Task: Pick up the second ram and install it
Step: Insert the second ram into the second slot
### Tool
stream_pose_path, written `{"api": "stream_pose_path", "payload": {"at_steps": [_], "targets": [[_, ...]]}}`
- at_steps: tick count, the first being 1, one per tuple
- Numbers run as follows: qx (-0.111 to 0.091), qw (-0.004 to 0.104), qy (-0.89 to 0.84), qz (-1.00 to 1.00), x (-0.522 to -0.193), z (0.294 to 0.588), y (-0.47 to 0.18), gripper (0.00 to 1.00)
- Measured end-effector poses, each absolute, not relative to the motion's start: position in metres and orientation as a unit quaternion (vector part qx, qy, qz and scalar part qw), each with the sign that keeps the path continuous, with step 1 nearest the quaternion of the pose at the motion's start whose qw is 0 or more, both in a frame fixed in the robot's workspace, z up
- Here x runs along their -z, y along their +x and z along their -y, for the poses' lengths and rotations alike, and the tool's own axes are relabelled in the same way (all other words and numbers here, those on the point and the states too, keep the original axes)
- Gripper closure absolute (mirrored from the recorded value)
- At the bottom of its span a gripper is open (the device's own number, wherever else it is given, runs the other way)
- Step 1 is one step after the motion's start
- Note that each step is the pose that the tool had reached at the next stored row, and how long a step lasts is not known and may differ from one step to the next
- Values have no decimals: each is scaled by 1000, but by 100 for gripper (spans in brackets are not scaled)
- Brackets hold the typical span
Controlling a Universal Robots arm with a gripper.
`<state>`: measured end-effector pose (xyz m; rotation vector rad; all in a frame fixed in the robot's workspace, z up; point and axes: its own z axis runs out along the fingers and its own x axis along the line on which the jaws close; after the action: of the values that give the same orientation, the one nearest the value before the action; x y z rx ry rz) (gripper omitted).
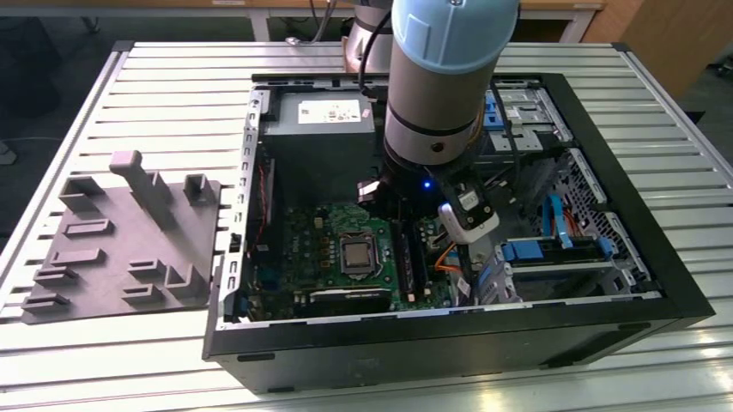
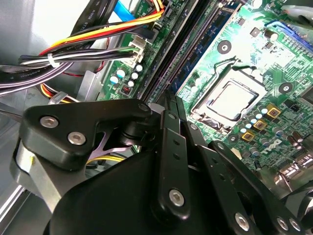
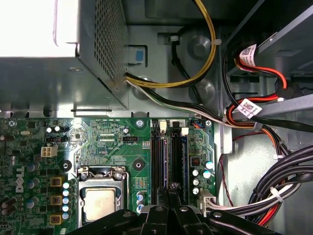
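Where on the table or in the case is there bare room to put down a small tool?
Bare slatted table lies on the far and near sides of the grey fixture, at the exterior view's left. Inside the case it is crowded: cables fill the side beside the motherboard, and the gripper hangs over its slots.

You see the green motherboard (image 3: 112,152) next to the grey power-supply box (image 3: 63,73). The processor socket (image 3: 100,200) lies beside the black memory slots (image 3: 157,156), and the gripper (image 3: 169,192) hangs over those slots. Yellow, black and white cables (image 3: 171,86) run from the box across the metal case wall (image 3: 156,49) toward a bundle (image 3: 288,176) of black and red cables.
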<state>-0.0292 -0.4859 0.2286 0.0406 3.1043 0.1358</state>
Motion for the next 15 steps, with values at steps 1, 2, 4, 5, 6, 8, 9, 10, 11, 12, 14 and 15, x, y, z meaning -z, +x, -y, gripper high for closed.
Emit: {"api": "stream_pose_path", "payload": {"at_steps": [1,2,4,5,6,8,9,10,11,12,14,15], "targets": [[-44,17,13,-999,-229,486,-29,89],[-44,17,13,-999,-229,486,-29,89],[-44,17,12,-999,-229,486,-29,89],[-44,17,12,-999,-229,486,-29,89],[-44,17,12,-999,-229,486,-29,89],[-44,17,12,-999,-229,486,-29,89],[-44,17,12,-999,-229,486,-29,89],[-44,17,12,-999,-229,486,-29,89],[-44,17,12,-999,-229,486,-29,89],[-44,17,12,-999,-229,486,-29,89],[-44,17,12,-999,-229,486,-29,89],[-44,17,12,-999,-229,486,-29,89]]}}
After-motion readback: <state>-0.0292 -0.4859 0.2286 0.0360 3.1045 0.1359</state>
